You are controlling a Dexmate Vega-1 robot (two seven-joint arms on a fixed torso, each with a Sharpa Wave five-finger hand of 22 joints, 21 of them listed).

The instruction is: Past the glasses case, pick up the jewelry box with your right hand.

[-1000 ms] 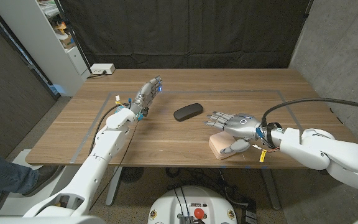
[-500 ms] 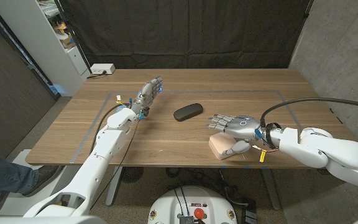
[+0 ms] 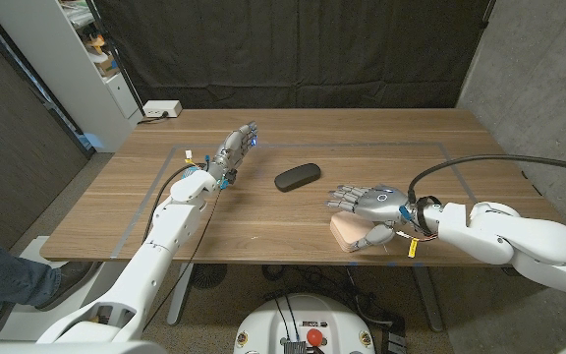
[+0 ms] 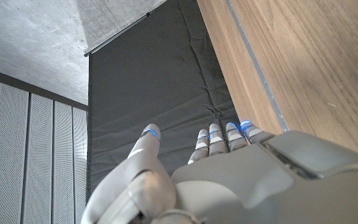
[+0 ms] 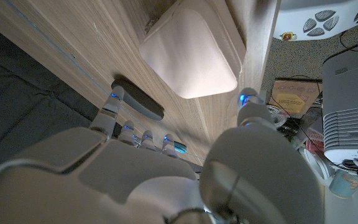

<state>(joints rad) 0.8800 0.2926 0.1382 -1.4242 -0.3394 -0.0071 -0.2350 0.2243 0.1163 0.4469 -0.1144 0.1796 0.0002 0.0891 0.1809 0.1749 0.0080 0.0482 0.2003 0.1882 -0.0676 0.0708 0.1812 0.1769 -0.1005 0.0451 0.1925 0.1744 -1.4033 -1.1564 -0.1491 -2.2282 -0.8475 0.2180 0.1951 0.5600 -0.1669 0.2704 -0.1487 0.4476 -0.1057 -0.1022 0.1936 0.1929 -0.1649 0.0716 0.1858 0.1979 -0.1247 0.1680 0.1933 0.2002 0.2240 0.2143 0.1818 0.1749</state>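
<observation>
The jewelry box (image 3: pixel 341 231), a pale pink square with rounded corners, lies close to the table's front edge right of the middle. My right hand (image 3: pixel 368 204) hovers over it with fingers spread above the lid and the thumb down by the box's front side, holding nothing. In the right wrist view the jewelry box (image 5: pixel 191 50) sits between the fingers and thumb of my right hand (image 5: pixel 135 180). The black oval glasses case (image 3: pixel 297 177) lies farther back near the middle, and the glasses case (image 5: pixel 138 106) shows beyond the fingertips. My left hand (image 3: pixel 236 146) stands on its edge at the left, fingers straight, empty.
A white power box (image 3: pixel 161 110) sits at the table's back left corner. A shelf unit (image 3: pixel 96 59) stands left of the table, and a person's leg (image 3: pixel 8 275) shows at the lower left. Grey tape (image 3: pixel 362 145) outlines a rectangle on the wood.
My right hand has drifted slightly left and toward the front edge, settling lower over the jewelry box. The left arm and the glasses case have not moved.
</observation>
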